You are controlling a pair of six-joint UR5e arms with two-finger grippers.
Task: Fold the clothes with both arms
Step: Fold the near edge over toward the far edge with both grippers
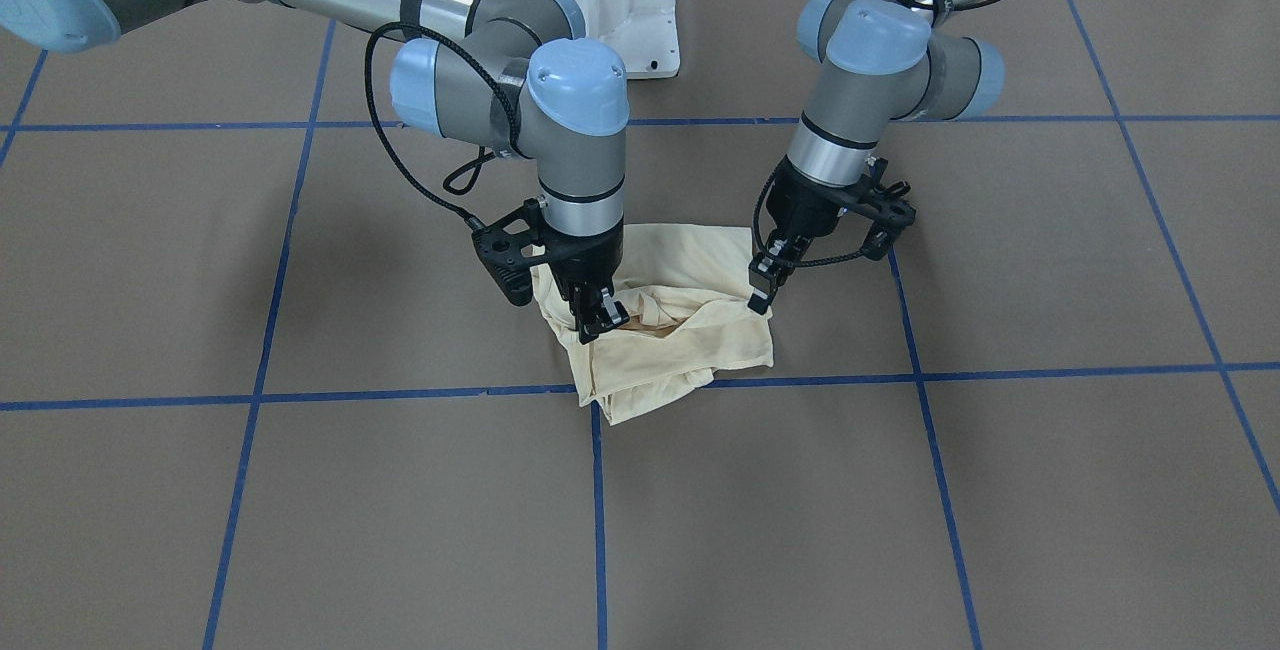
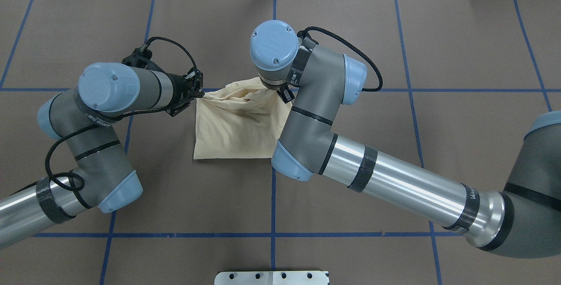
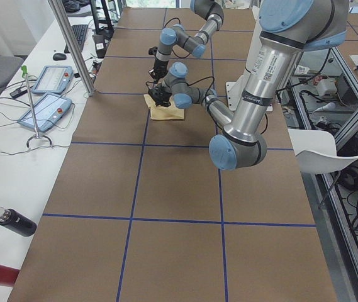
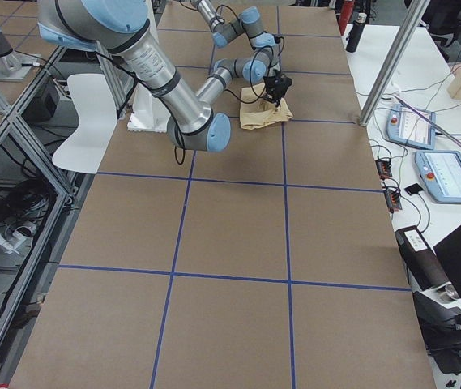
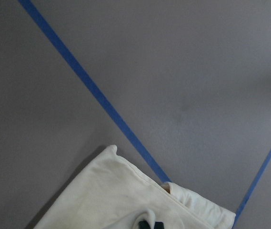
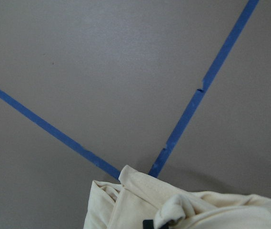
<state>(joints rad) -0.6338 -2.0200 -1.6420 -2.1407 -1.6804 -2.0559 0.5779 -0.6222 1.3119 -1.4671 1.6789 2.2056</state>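
We find the shirt (image 1: 690, 350) partly folded and bunched at the middle of the worktop (image 1: 1000, 490). The left hand (image 1: 762, 298) pinches one corner. The right hand (image 1: 603, 318) grips a raised fold opposite.

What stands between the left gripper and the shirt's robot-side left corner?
Probably nothing, so yes. The left gripper sits at the far left corner of the shirt, and only open table lies beside that edge. It looks shut on cloth, so it must release first.
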